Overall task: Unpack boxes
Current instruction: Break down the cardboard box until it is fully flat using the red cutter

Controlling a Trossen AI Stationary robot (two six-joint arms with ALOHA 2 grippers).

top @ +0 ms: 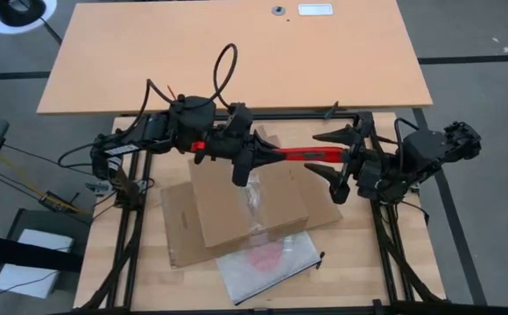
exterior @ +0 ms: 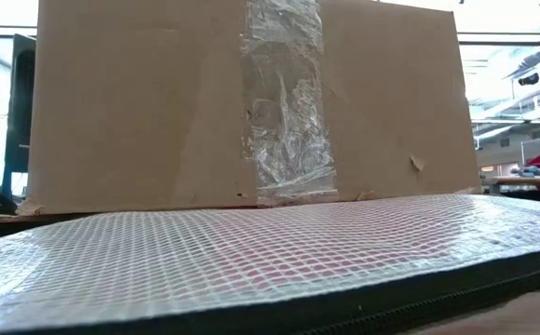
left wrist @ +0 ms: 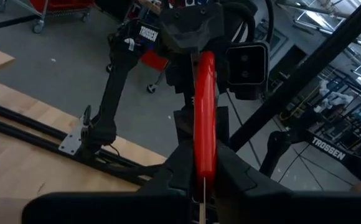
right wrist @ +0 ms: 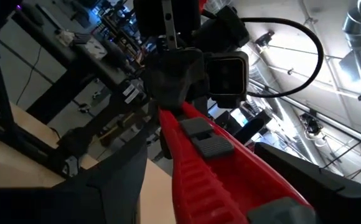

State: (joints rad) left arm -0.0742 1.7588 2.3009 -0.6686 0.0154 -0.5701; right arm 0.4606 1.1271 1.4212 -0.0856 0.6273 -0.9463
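The brown cardboard box (top: 245, 206) stands mid-table with its flaps spread; in the low view its near wall (exterior: 140, 102) carries a strip of clear tape (exterior: 287, 102). A red box cutter (top: 302, 155) hangs level above the box's far right part. My left gripper (top: 256, 156) is shut on its left end. My right gripper (top: 335, 157) is open, with one finger on either side of the cutter's right end (right wrist: 230, 180); I cannot tell whether they touch it. My left gripper pinches the red cutter's end (left wrist: 204, 163) between its two fingers (left wrist: 168, 180). The fingers come level from the table's left and lie along the cutter. The cutter sticks out straight ahead of them, level and clear of the box.
A clear zip bag with a red item (top: 267, 260) lies on the table against the box's near side and fills the low view's foreground (exterior: 251, 261). Black frame rails (top: 385, 249) run along both table sides. A second tabletop (top: 236, 52) lies beyond the far edge.
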